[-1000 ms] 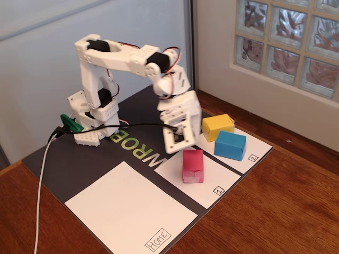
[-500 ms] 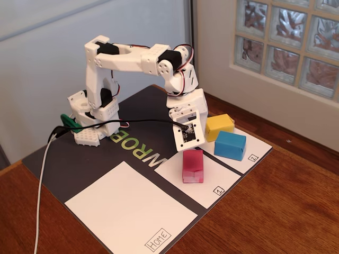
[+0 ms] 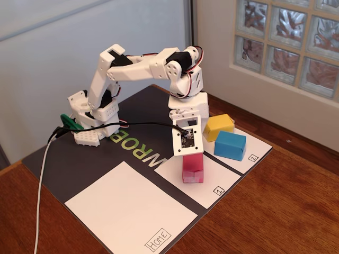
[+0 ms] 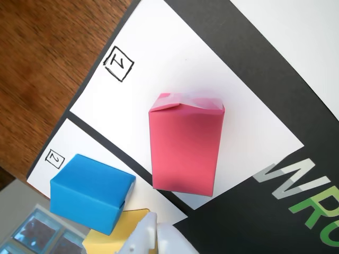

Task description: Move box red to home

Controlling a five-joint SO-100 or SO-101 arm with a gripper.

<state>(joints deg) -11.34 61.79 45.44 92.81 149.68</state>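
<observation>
The red box stands on the white rectangle marked "1", right of the mat's middle. In the wrist view it is at the centre, free of the gripper. Home is the large white paper at the front left, with its label at the near corner. My gripper shows only as white finger ends at the bottom edge of the wrist view, pressed together and empty, above the box. In the fixed view the wrist camera plate hides the fingers and hangs just over the box.
A blue box and a yellow box stand on the rectangle marked "2", right of the red box. The arm's base is at the back left. A white cable runs down the left side.
</observation>
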